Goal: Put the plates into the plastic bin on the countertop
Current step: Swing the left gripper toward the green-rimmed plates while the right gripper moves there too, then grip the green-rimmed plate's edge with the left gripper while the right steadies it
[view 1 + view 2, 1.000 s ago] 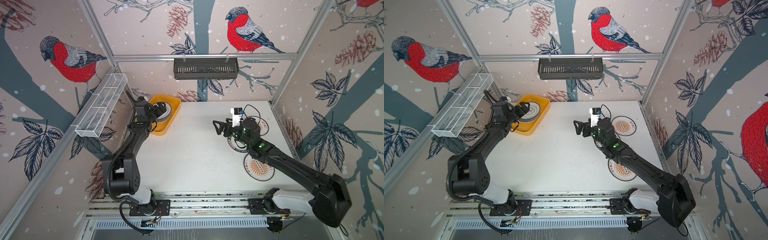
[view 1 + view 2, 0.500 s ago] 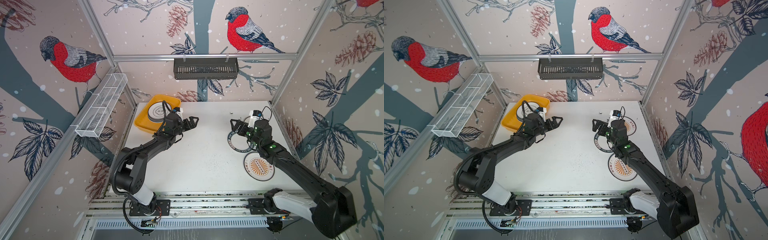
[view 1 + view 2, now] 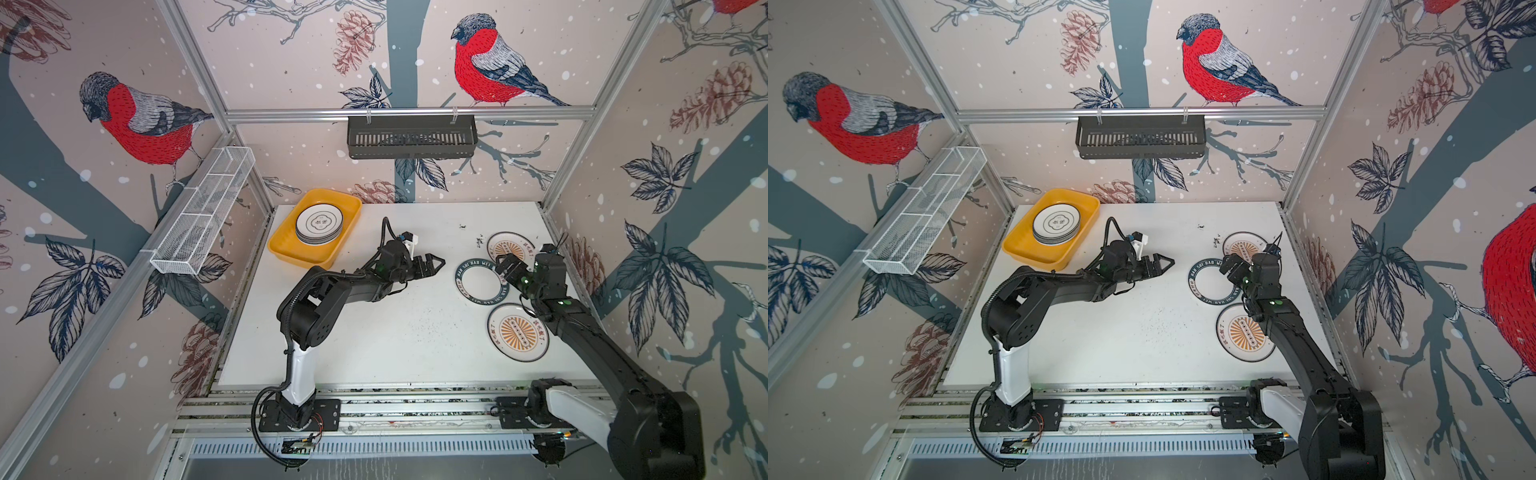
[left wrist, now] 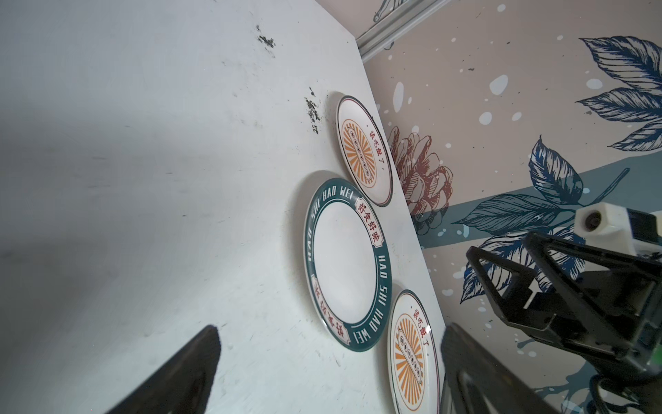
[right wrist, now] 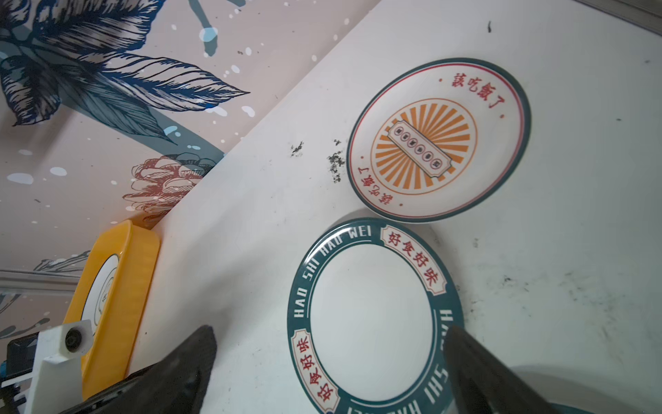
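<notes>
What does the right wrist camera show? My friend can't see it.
A dark-green-rimmed plate lies flat on the white countertop, framed by the open right gripper. An orange sunburst plate sits beside it; the yellow bin stands farther off.

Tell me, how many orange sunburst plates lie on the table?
2. The far sunburst plate lies by the right edge; the near sunburst plate sits closer to the front. More may hide in the stack inside the yellow bin.
</notes>
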